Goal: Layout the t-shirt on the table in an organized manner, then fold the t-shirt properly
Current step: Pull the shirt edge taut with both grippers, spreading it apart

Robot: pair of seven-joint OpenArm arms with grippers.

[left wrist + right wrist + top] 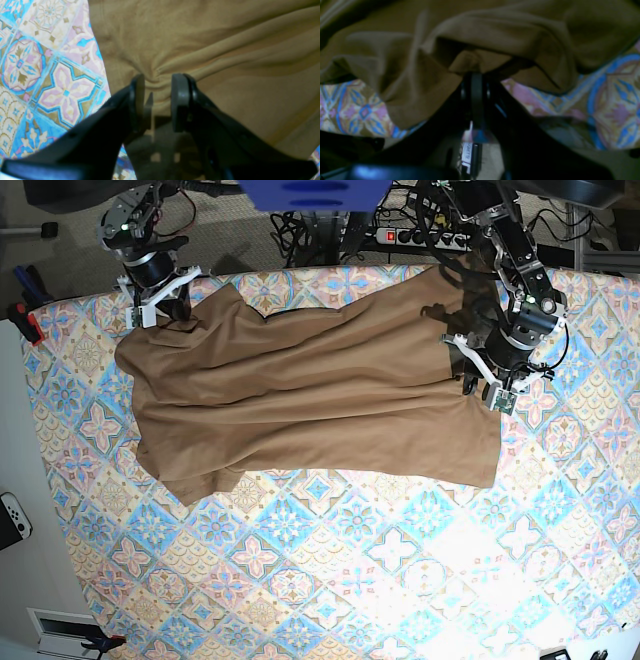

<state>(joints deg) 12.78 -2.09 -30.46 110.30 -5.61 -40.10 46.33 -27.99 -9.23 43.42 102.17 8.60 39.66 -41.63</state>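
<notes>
The tan t-shirt (310, 390) lies spread, wrinkled, across the far half of the patterned table (350, 580). At its right side my left gripper (480, 375) is over the cloth. In the left wrist view the left gripper (158, 82) is part open over a puckered fold of the t-shirt (225, 50), with table (50, 75) showing to the left. My right gripper (160, 310) is at the shirt's far-left corner. In the right wrist view the right gripper (476, 80) has its jaws pressed together on an edge of the t-shirt (395, 62), which tents above the table (607, 100).
Cables and a power strip (420, 235) lie beyond the table's far edge. A white controller (12, 518) sits off the table's left side, and a red-tipped clamp (25, 315) is at the far-left edge. The near half of the table shows only patterned cloth.
</notes>
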